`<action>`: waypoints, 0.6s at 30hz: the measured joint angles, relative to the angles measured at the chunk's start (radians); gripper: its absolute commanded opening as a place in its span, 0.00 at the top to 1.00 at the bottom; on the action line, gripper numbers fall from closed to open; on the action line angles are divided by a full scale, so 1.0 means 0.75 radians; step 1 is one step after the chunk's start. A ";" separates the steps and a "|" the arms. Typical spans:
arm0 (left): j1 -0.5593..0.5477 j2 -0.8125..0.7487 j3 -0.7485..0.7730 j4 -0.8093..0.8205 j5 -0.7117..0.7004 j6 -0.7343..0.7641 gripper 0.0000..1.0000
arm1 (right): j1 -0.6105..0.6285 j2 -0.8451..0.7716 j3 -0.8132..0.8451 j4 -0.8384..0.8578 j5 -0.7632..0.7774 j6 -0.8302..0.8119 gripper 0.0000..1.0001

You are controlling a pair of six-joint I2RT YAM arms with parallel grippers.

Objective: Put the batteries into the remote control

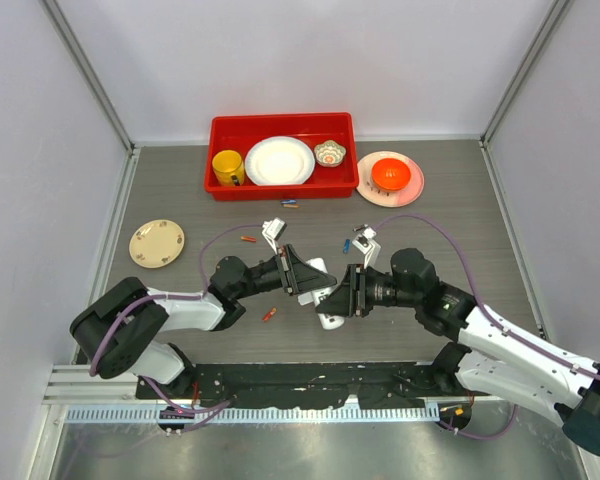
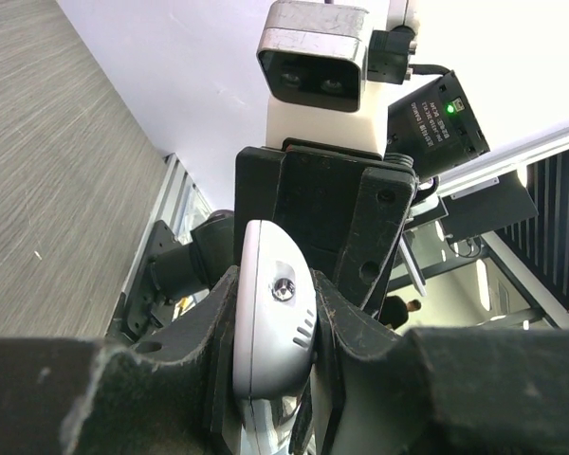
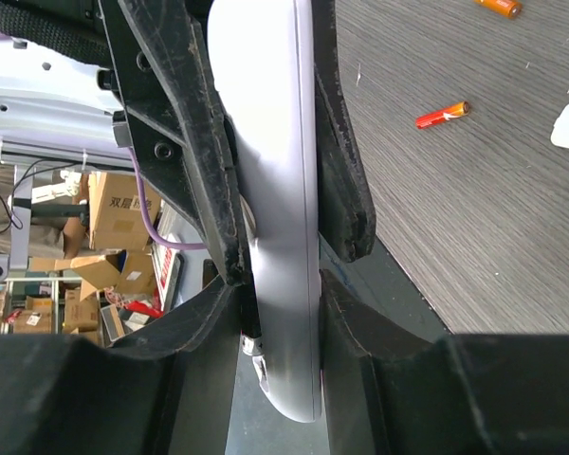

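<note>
Holding the remote control (image 2: 270,322) clear of the bench (image 1: 180,190), pinched in the left gripper. Clamped tight on one end by the left gripper (image 2: 275,346); flanked at the other end by the right gripper (image 3: 280,313), part open and not yet closed on it. No batteries (image 1: 269,314) picked up: all lying loose on the bench, below and beyond the grippers. Cannot see the battery slot, so cannot say whether anything is inside. Judged early in the task: loading apparently not yet begun.
</note>
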 measured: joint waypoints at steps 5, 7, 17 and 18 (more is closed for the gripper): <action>-0.001 0.000 0.000 -0.002 -0.020 0.013 1.00 | 0.000 0.015 -0.014 0.038 0.000 0.024 0.63; -0.004 0.000 -0.001 -0.002 -0.026 0.013 1.00 | 0.001 0.021 -0.018 0.055 -0.001 0.037 0.64; -0.007 -0.018 -0.017 -0.001 -0.094 0.025 1.00 | 0.001 0.072 -0.031 0.150 -0.003 0.082 0.64; -0.010 -0.024 -0.023 0.000 -0.109 0.029 1.00 | 0.001 0.078 -0.031 0.157 -0.003 0.083 0.63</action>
